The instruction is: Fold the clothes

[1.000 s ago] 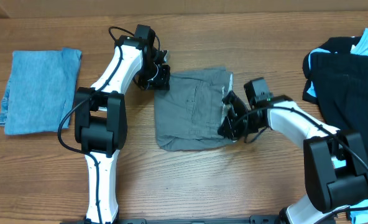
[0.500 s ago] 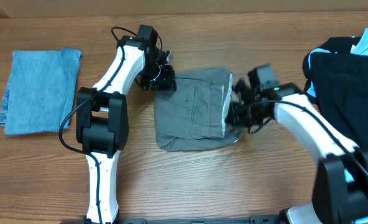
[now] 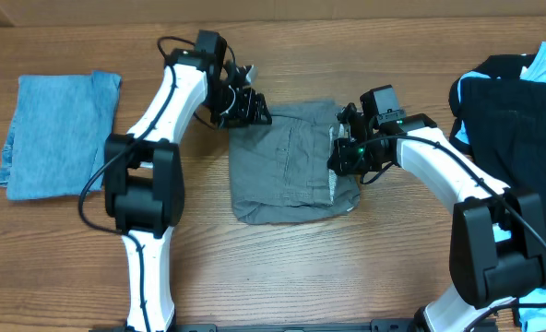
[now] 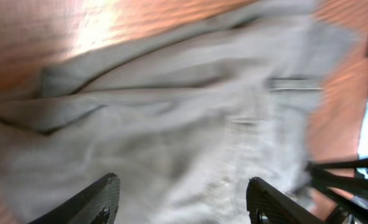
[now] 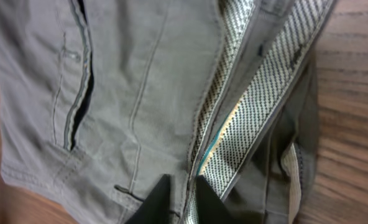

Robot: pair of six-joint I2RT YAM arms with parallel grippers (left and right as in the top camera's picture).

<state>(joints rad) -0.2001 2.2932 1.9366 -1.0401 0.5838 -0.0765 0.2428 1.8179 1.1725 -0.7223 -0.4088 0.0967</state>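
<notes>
Grey garment on bench. Left fingers apart above its top-left corner; right fingers slightly apart over its right edge.

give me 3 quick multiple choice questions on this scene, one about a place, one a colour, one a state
1. Where does the blue garment lie?
A) hanging off the near edge
B) flat at the left end of the table
C) in a basket

2. What colour is the middle garment, between the left gripper and the right gripper?
A) red
B) white
C) grey

3. How do the left gripper's jaws stand?
A) open
B) shut on a sock
C) out of view

Answers:
1 B, the overhead view shows it flat and alone at the left.
2 C, it is plain grey cloth with stitched seams.
3 A, the left wrist view shows its fingers wide apart over grey cloth.
</notes>
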